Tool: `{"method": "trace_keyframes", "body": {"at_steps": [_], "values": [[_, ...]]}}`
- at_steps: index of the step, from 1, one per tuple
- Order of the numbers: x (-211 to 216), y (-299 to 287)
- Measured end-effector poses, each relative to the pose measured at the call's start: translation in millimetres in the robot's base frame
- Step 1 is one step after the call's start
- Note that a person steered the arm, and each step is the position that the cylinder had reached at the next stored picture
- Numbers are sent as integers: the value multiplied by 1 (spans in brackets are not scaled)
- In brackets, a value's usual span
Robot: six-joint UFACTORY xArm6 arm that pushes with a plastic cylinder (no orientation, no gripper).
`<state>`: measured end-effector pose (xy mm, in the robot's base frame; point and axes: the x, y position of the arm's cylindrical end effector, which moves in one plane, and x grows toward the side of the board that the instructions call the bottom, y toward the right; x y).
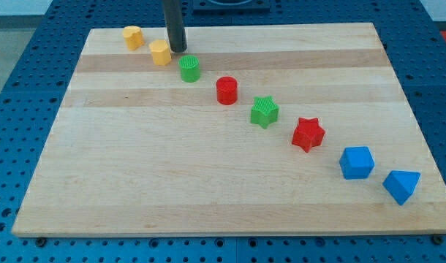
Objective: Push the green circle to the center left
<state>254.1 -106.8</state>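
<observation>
1. Green circle (189, 69): short ribbed cylinder, upright, in the upper left part of the wooden board (208, 183).
2. Rod: cut off at the view's top; my tip (178, 50) grasps nothing and stands just above the circle, contact hard to judge.
3. Yellow block (160, 52): beside the tip, shape unclear.
4. Red cylinder (227, 90): near the circle, lower right.

1. a pale wooden board (230, 190) with lengthwise grain stripes fills most of the view.
2. a blue perforated surface (18, 109) surrounds it on all sides.
3. the light is even and bright.
</observation>
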Motion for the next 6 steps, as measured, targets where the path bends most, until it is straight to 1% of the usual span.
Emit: {"method": "trace_keyframes", "body": {"at_steps": [1,2,3,4,5,6], "values": [[0,7],[0,55],[0,56],[21,56],[55,46],[101,17]]}}
